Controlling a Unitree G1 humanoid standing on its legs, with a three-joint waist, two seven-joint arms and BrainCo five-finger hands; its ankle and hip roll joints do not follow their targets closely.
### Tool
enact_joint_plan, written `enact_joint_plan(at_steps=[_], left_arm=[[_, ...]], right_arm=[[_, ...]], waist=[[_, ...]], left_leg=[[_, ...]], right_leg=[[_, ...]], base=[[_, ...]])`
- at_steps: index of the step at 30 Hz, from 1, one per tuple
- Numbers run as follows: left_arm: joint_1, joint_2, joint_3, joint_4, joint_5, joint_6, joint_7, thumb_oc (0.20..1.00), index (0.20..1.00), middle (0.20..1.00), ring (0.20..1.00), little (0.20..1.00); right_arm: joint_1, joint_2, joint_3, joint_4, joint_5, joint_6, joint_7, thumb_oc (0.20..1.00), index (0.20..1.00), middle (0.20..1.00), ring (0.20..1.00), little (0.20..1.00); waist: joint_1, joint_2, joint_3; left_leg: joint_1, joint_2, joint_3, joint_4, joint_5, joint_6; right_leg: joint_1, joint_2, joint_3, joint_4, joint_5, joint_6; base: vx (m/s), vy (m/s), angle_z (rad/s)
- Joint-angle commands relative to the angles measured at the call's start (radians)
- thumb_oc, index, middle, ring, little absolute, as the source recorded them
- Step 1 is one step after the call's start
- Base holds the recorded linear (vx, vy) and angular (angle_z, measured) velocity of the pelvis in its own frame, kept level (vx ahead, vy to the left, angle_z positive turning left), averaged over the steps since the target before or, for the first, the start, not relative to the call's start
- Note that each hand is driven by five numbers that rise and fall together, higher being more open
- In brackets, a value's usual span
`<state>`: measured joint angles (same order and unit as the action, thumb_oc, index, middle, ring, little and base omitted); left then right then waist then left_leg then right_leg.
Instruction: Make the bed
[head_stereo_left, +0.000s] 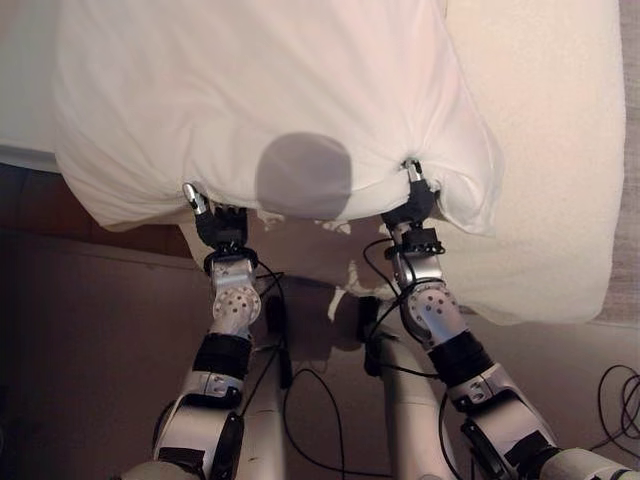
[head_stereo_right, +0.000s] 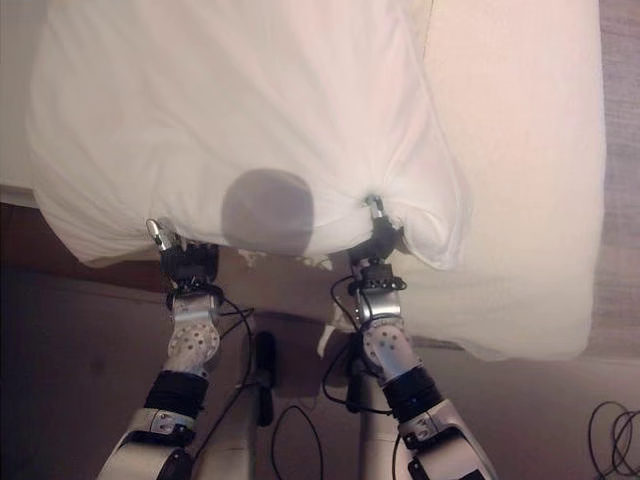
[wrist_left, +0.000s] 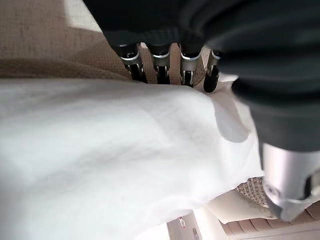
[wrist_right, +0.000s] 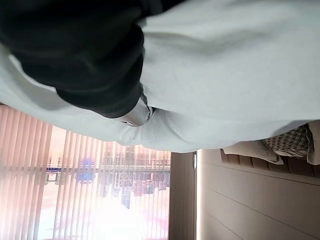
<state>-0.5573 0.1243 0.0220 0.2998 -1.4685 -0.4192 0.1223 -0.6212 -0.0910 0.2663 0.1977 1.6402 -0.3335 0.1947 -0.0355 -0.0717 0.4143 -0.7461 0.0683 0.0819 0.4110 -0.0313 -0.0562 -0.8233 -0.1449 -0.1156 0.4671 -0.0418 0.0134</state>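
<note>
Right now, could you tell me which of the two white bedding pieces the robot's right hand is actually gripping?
The white pillow, gripped along its near edge by the right hand. The cream blanket lies flat on the bed, ungripped.

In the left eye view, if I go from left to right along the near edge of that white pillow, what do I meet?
Left hand open at the pillow edge → round grey shadow patch on the pillow → right hand pinching the pillow → cream bed cover.
</note>
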Motion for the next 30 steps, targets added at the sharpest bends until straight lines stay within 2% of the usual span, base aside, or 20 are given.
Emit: enact_joint_plan(at_steps=[1, 8, 14, 22, 23, 30], left_arm=[[0.011, -0.006, 0.006, -0.071, 0.039, -0.021, -0.1, 1.0, 1.0, 1.0, 1.0, 1.0], [0.007, 0.013, 0.011, -0.109, 0.05, -0.011, -0.136, 1.0, 1.0, 1.0, 1.0, 1.0], [-0.041, 0.043, 0.0, -0.105, 0.069, -0.019, -0.114, 1.0, 1.0, 1.0, 1.0, 1.0], [-0.094, 0.08, -0.018, -0.015, 0.098, -0.003, -0.069, 1.0, 1.0, 1.0, 1.0, 1.0], [-0.13, 0.103, -0.039, 0.052, 0.133, 0.015, 0.0, 1.0, 1.0, 1.0, 1.0, 1.0], [-0.197, 0.114, -0.061, 0.158, 0.177, 0.037, 0.145, 1.0, 1.0, 1.0, 1.0, 1.0]], right_arm=[[0.093, 0.009, -0.009, -0.125, -0.012, -0.009, 0.095, 0.2, 0.2, 0.2, 0.2, 0.2], [0.094, 0.005, -0.018, -0.123, -0.013, -0.003, 0.105, 0.2, 0.2, 0.2, 0.2, 0.2], [0.094, 0.009, -0.009, -0.108, -0.011, 0.0, 0.101, 0.2, 0.2, 0.2, 0.2, 0.2], [0.089, 0.003, 0.008, -0.092, -0.011, 0.009, 0.092, 0.2, 0.2, 0.2, 0.2, 0.2], [0.087, -0.001, 0.014, -0.092, -0.017, 0.014, 0.08, 0.2, 0.2, 0.2, 0.2, 0.2], [0.09, -0.007, 0.024, -0.096, -0.023, 0.017, 0.048, 0.2, 0.2, 0.2, 0.2, 0.2]], waist=[[-0.019, 0.063, -0.115], [-0.015, 0.065, -0.116], [-0.02, 0.067, -0.12], [-0.031, 0.069, -0.127], [-0.039, 0.074, -0.129], [-0.045, 0.087, -0.123]], left_leg=[[-0.024, -0.029, -0.021, -0.026, -0.003, 0.048], [-0.024, -0.03, -0.021, -0.028, -0.002, 0.05], [-0.022, -0.028, -0.018, -0.028, -0.001, 0.049], [-0.027, -0.021, -0.014, -0.019, -0.003, 0.048], [-0.028, -0.019, -0.011, -0.019, -0.001, 0.046], [-0.029, -0.019, -0.006, -0.016, 0.0, 0.048]], right_leg=[[0.041, 0.034, 0.018, -0.041, 0.028, 0.082], [0.039, 0.033, 0.019, -0.044, 0.033, 0.082], [0.041, 0.032, 0.02, -0.046, 0.035, 0.083], [0.038, 0.034, 0.024, -0.043, 0.037, 0.082], [0.038, 0.032, 0.023, -0.047, 0.039, 0.082], [0.039, 0.03, 0.023, -0.043, 0.04, 0.083]], base=[[0.0, 0.0, 0.0], [0.0, 0.0, 0.0], [0.0, 0.0, 0.0], [0.0, 0.0, 0.0], [0.0, 0.0, 0.0], [0.0, 0.0, 0.0]])
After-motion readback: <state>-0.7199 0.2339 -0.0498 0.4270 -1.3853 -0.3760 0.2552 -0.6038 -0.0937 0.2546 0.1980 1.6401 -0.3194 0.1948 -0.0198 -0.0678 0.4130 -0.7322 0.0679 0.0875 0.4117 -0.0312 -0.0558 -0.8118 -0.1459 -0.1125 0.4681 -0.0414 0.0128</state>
